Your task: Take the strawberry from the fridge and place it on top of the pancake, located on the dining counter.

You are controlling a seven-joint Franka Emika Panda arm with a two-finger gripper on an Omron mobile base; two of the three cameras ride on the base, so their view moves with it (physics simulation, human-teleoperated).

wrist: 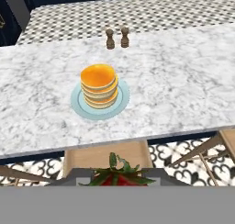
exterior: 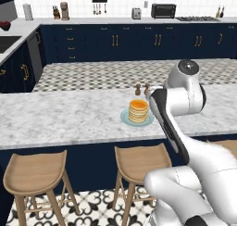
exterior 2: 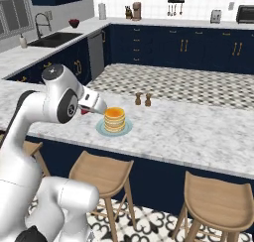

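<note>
The strawberry [wrist: 119, 179], red with green leaves, sits between my gripper's [wrist: 120, 174] dark fingers at the bottom of the hand view, and the gripper is shut on it. In the right base view a red bit of the strawberry [exterior 2: 84, 111] shows under the hand. The pancake [wrist: 98, 84] is a golden stack on a pale blue plate [wrist: 77, 103] on the dining counter [wrist: 183, 81]. My hand hovers over the counter's near edge, short of the pancake [exterior 2: 114, 119] and above it. The left base view has the pancake [exterior: 138, 110] just left of my forearm. The fridge is out of view.
Two small brown shakers [wrist: 117, 37] stand on the counter beyond the plate. Wooden stools [exterior: 34, 174] [exterior: 139, 161] line the counter's near side below my arm. Across the tiled floor, navy cabinets carry a toaster [exterior: 136, 13] and an oven [exterior: 163, 10].
</note>
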